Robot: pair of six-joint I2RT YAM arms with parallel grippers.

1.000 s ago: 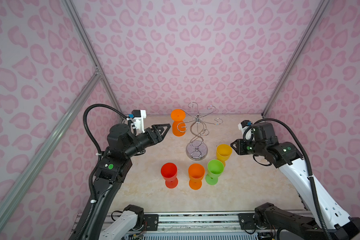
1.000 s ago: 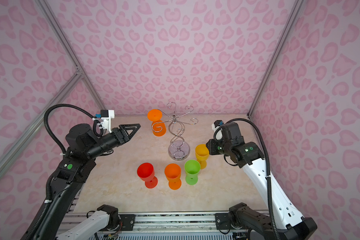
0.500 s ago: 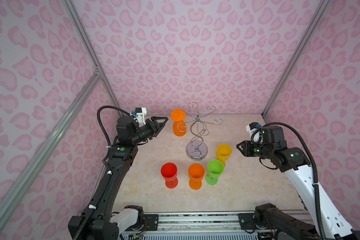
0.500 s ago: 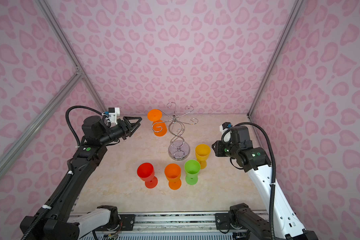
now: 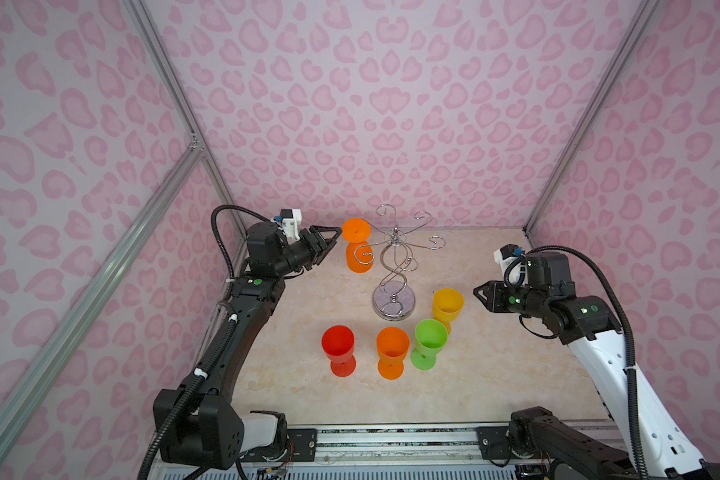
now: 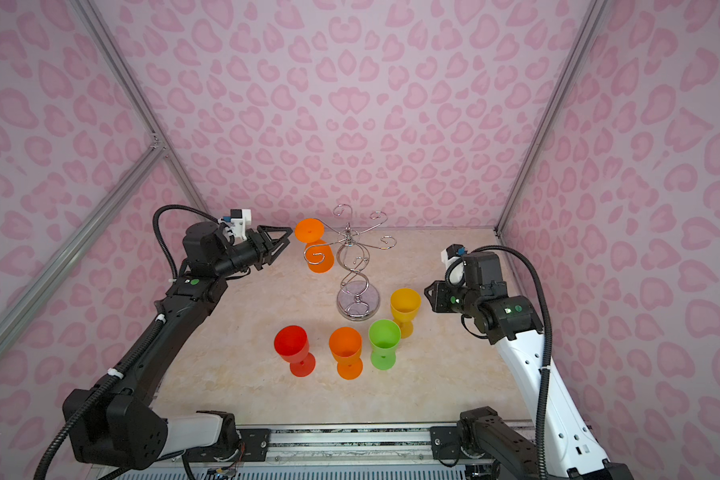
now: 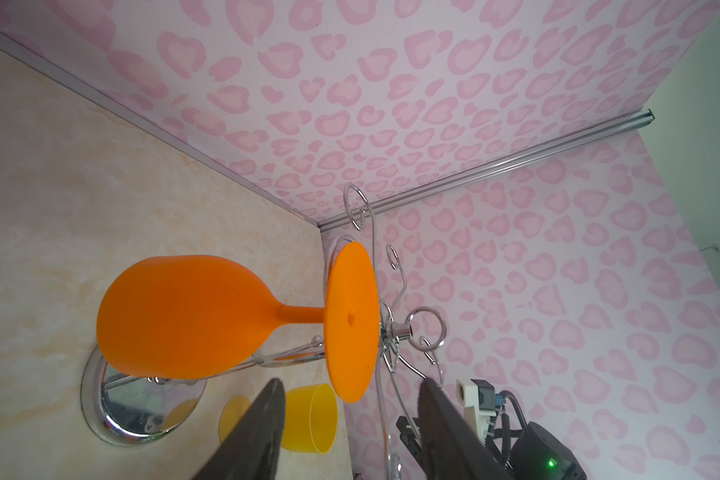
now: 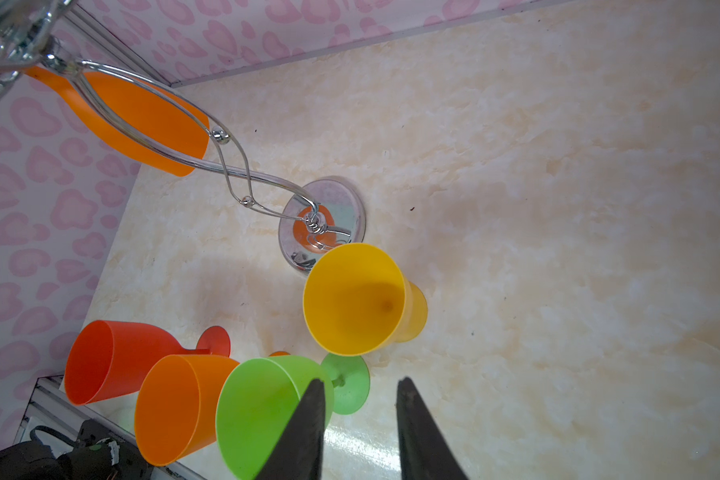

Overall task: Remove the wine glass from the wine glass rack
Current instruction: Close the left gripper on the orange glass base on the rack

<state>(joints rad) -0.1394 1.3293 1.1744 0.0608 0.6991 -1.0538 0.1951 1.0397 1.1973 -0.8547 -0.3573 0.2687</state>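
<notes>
Hanging upside down by its foot from a hook arm of the wine glass rack point(image 5: 393, 300), the orange wine glass point(image 5: 356, 230) sits just beside the left gripper point(image 5: 334, 237), whose jaws stand apart, empty. The right gripper point(image 5: 479, 296), also parted and empty, hovers well apart from the rack on its opposite side.

Left gripper point(image 5: 334, 237): raised on outstretched arm, jaws parted, empty; right gripper point(image 5: 478, 292): lower, jaws narrowly parted, empty.
</notes>
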